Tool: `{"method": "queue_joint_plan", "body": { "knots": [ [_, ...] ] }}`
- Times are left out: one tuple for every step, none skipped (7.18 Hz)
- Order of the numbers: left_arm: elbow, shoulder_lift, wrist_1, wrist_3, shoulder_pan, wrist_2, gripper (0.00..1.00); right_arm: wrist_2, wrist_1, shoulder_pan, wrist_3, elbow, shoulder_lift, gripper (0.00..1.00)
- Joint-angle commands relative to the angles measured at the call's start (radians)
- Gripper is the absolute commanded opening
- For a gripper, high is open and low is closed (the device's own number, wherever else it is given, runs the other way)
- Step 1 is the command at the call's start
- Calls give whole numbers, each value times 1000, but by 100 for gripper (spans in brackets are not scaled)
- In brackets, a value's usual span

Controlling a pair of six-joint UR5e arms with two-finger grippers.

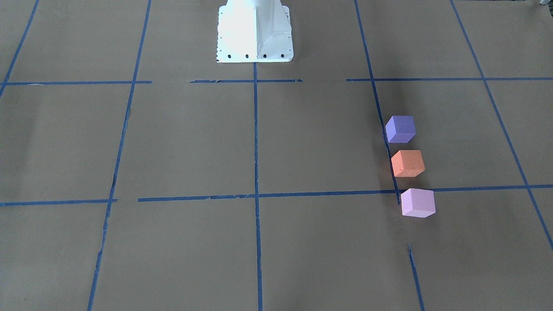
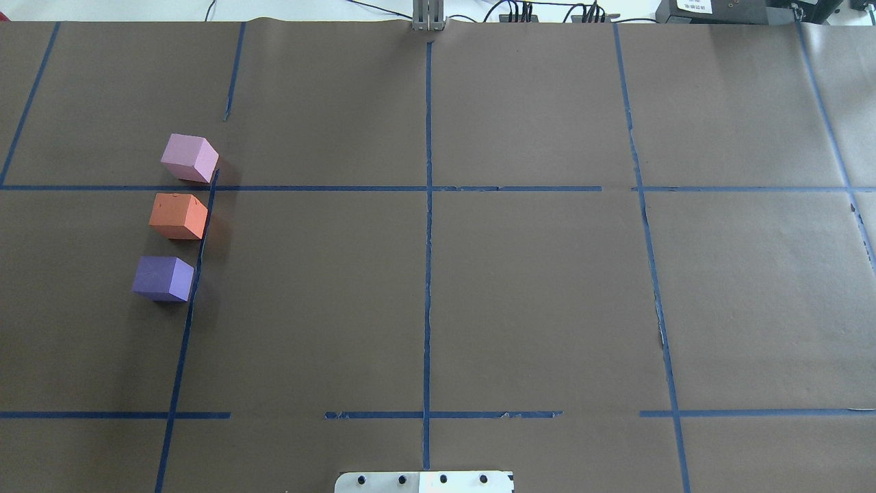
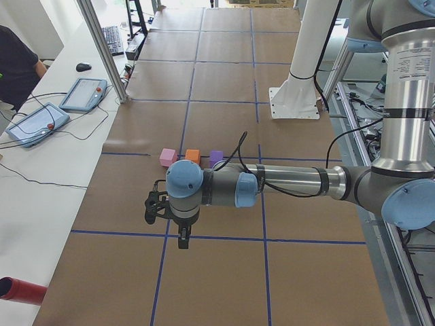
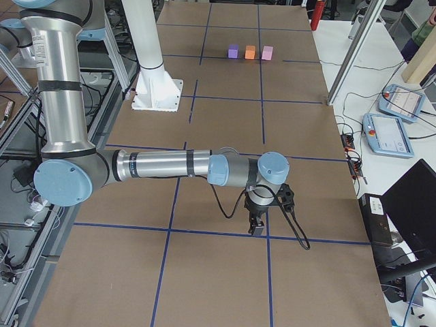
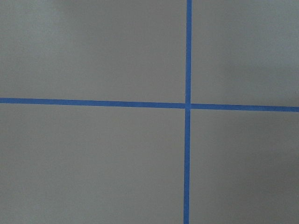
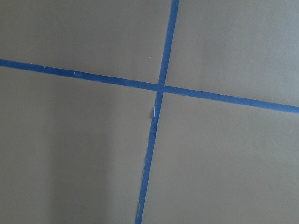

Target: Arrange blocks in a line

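On my overhead view the three blocks stand in a row at the left of the frame, just left of a blue tape line (image 2: 185, 342). The pink block (image 2: 189, 157) is uppermost, the orange block (image 2: 178, 216) is in the middle and the purple block (image 2: 163, 278) is lowest. They sit upright on the bench (image 2: 547, 308), near one another but not touching, with fairly even gaps. The row slants a little, as the tape does.

I judge the line to be made. At most a small squaring-up of the cubes is left, if anything.

Neither arm is near the blocks. The left-end camera shows the left arm (image 3: 285, 183) reaching low across the lower middle of the frame, its wrist pointing down, with the blocks beyond it. The right-end camera shows the right arm (image 4: 170, 165) posed the same way, with the blocks far off at the top of the frame.

These side views are the only ones that show the left jaws and the right jaws, and from them I cannot tell whether either pair is open or closed. Both wrist cameras show only bare brown paper and a tape cross, with no block in sight.
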Motion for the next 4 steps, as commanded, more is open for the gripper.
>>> {"method": "queue_joint_plan", "body": {
  "knots": [
    [-26, 0, 2, -8, 0, -1, 100, 0, 0, 0, 0, 0, 0, 100],
    [-20, -6, -1, -11, 18, 16, 100, 0, 0, 0, 0, 0, 0, 100],
    [-47, -11, 4, -12, 19, 18, 100, 0, 0, 0, 0, 0, 0, 100],
    [-49, -13, 1, -11, 20, 16, 100, 0, 0, 0, 0, 0, 0, 100]
  ]
}}
